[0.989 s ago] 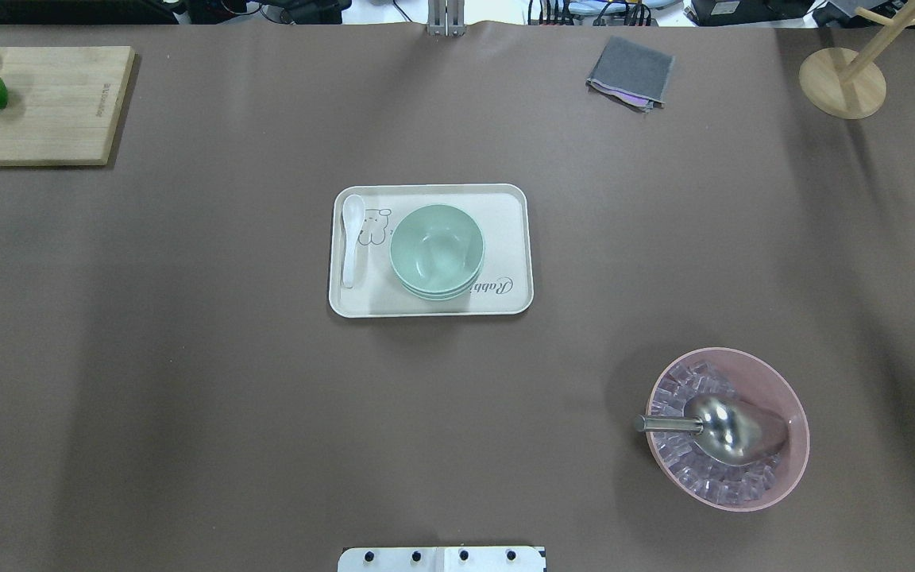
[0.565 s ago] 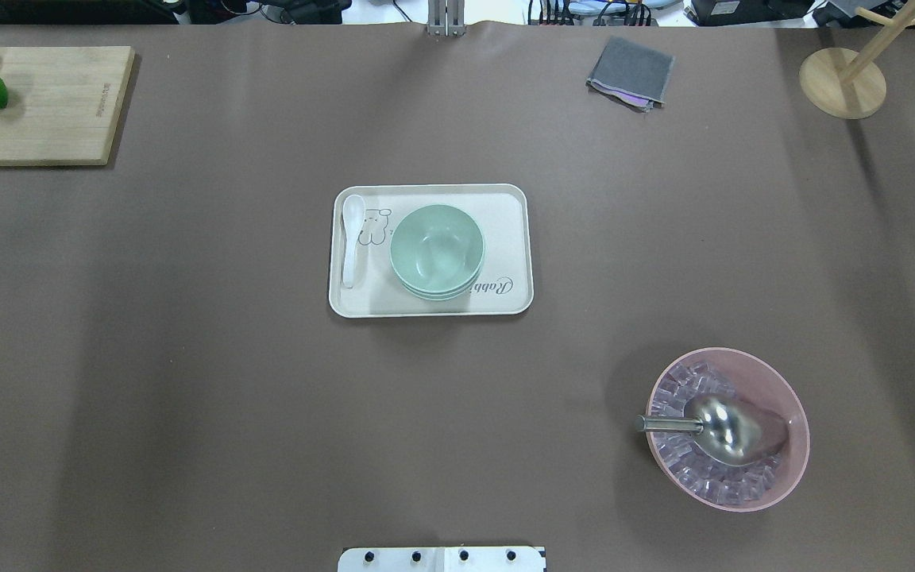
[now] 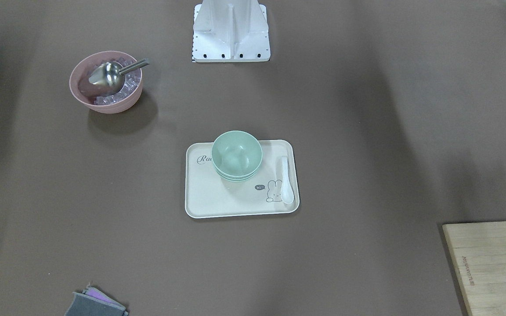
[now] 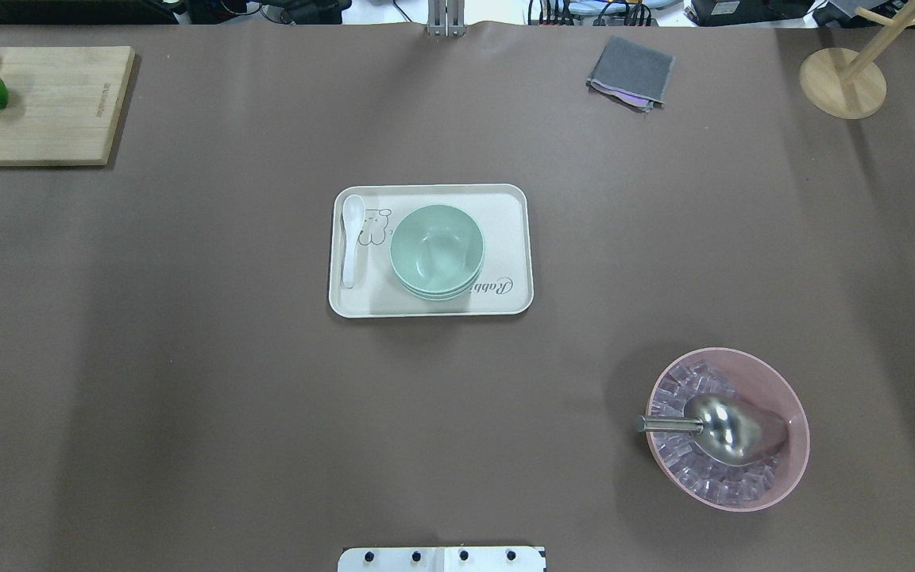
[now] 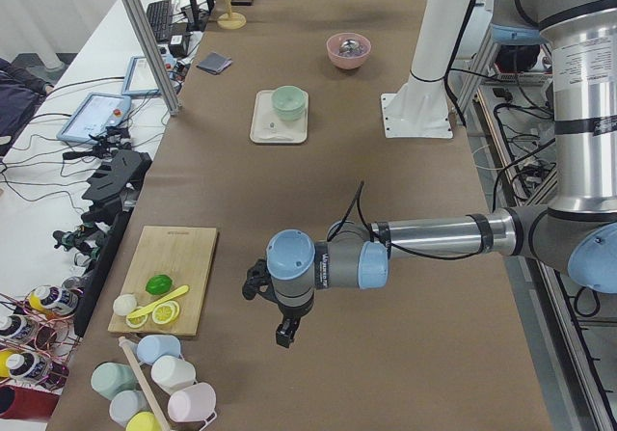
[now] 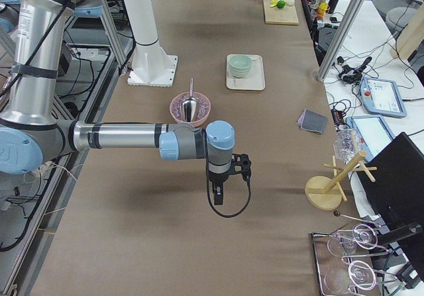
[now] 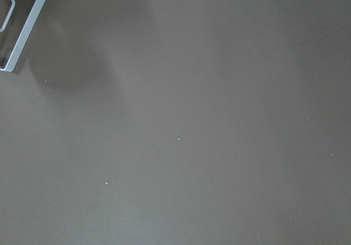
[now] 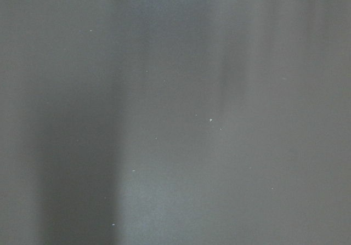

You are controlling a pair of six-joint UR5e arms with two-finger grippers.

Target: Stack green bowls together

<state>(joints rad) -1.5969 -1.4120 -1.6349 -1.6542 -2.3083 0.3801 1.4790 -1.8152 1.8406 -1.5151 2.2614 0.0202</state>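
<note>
My left claw [image 5: 285, 335] hangs over bare table near the cutting board [image 5: 178, 257], and my right claw [image 6: 219, 198] hangs near the pink bowl [image 6: 190, 108]. Whether either is open, I cannot tell, but both are holding nothing. The green bowls [image 4: 437, 248] sit nested on the tray [image 4: 509, 214] mid-table, well apart from both.

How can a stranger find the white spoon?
Look at the cream tray in the middle of the brown table. The white spoon lies along one short edge, beside the rabbit drawing. Unlike the stacked green bowls nearby, it is slim and white.
</note>
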